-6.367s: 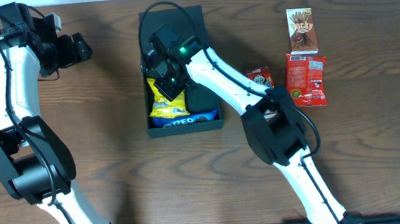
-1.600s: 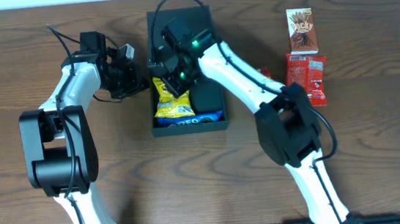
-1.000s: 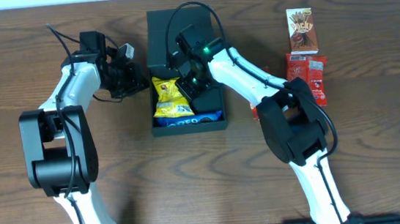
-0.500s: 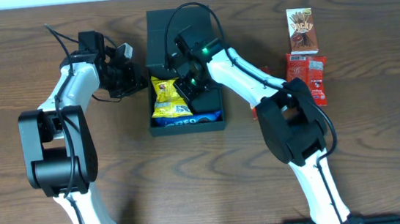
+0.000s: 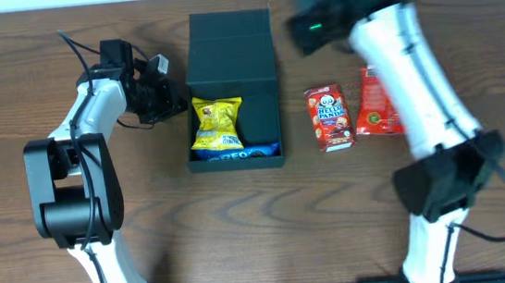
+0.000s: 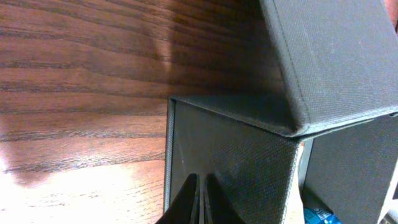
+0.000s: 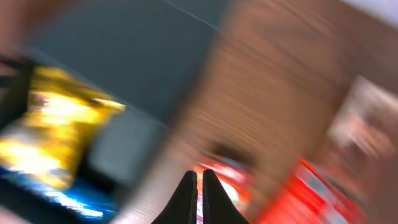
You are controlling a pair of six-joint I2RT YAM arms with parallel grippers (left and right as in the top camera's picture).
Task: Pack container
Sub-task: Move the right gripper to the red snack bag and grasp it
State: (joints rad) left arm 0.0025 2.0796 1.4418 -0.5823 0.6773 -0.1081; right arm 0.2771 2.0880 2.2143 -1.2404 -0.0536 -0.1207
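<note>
Brown wooden table, seen from above. Container: mid-table, long axis running away from the robot, lid flap at the far end, open cavity nearer. Inside: yellow bag overlapping a blue packet. Left gripper: fingers pinched together at the container's left wall. Right gripper: motion-blurred, fingers together, empty. Red packet to the right; second red packet partly hidden behind the arm.

White letters spelling OREO on the blue snack packet at the near end of the matte black rectangular cardboard container; HELLO PANDA on the small red carton to its right
</note>
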